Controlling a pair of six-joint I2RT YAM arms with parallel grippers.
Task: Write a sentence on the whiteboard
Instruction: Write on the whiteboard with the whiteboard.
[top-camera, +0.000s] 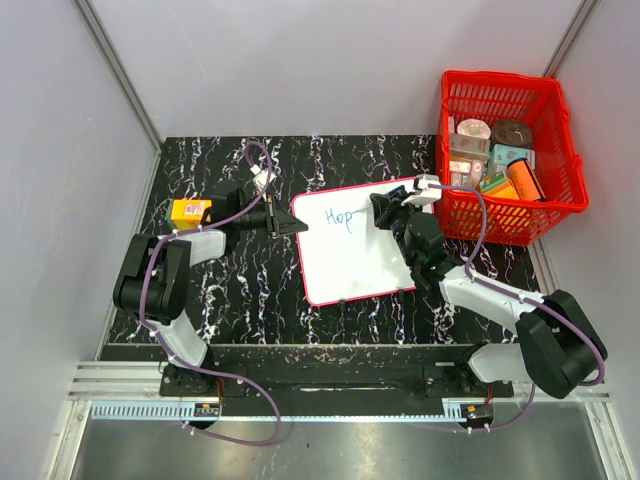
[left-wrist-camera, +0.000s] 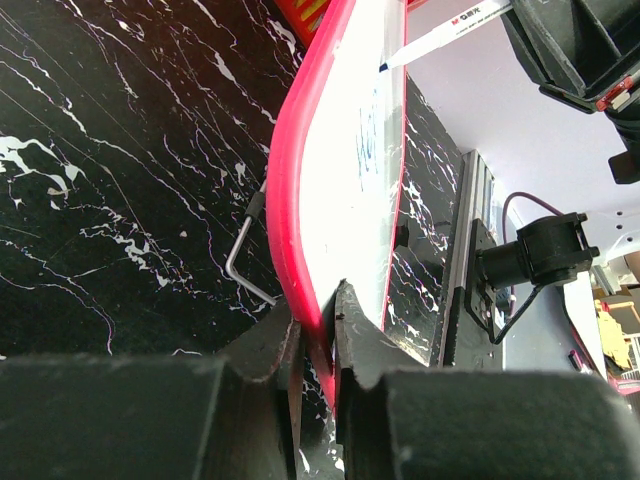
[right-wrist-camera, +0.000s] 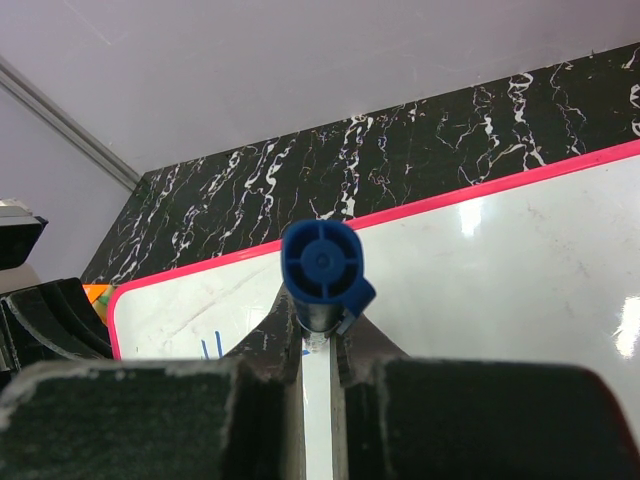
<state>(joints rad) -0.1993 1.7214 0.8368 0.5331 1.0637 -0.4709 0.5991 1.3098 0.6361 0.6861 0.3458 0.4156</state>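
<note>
Worktop (top-camera: 250, 290): black, marbled; red basket (top-camera: 560, 215) at its far right corner, full of small goods, not in play. The board (top-camera: 350, 262) lies mid-worktop, just left of the basket, long axis running left to right with a slight skew; whether it sits quite flat I cannot tell. My left gripper (top-camera: 285, 219) is at the board's far left corner; jaws narrow, pinched on the red frame to steady it. My right gripper (top-camera: 388, 210) hangs over the board's far right part; jaws narrow, clamped on the marker (right-wrist-camera: 322, 272), blue cap end toward the wrist camera, tip down at the white surface. The writing (top-camera: 343, 217) reads "Hop", blue, near the far edge; sentence barely begun, by my judgement.

Relation that matters: the line runs along the board's long axis; bare board lies right of the last letter, toward the basket; the right arm is nearer and carries the marker, so the next stroke should go rightward. Risk: board slipping under marker pressure.
</note>
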